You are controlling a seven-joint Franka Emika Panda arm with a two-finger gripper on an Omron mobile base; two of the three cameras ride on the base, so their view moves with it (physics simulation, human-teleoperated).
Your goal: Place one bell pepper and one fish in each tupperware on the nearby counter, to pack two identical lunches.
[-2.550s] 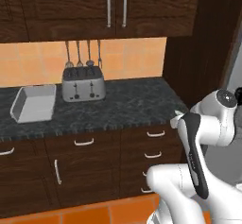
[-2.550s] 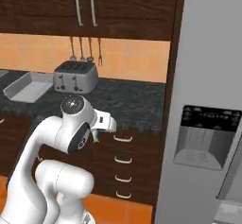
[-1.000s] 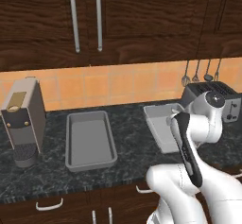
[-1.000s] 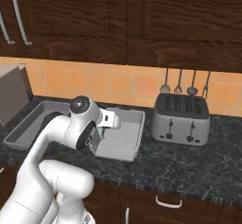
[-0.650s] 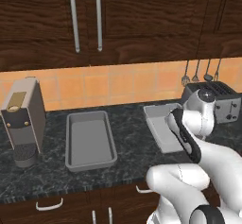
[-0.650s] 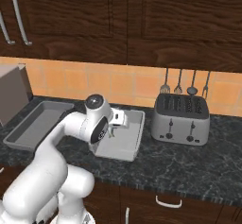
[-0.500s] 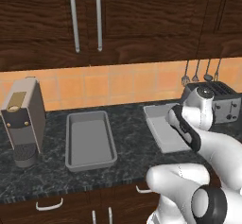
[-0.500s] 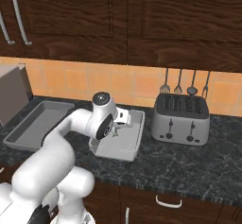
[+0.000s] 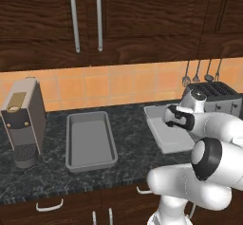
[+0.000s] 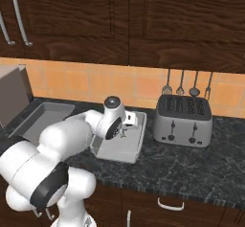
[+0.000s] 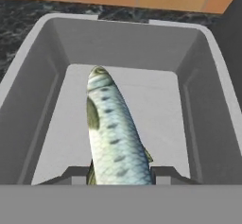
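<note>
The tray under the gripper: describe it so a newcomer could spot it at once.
On the dark speckled stone counter lie two shallow light-grey rectangular trays. It is the right-hand tray, beside the steel toaster. Unlike its neighbour, it has the gripper over it, gripping a silvery scaled fish.

Everything I see is evenly lit, flat and soft, with no clear single source. The wooden cabinets [image 9: 142, 15] sit dark, while the orange tiled wall [image 9: 118, 84] glows warm and bright. Shadows are faint: a slightly darker tone on the inner walls of the tupperware [image 11: 42, 100] under my hand. My own white arm [image 10: 62, 144] carries a mild sheen, perhaps from overhead light. The speckled table [image 10: 191, 168] looks grainy. Edges stay sharp, without blur or bending.
</note>
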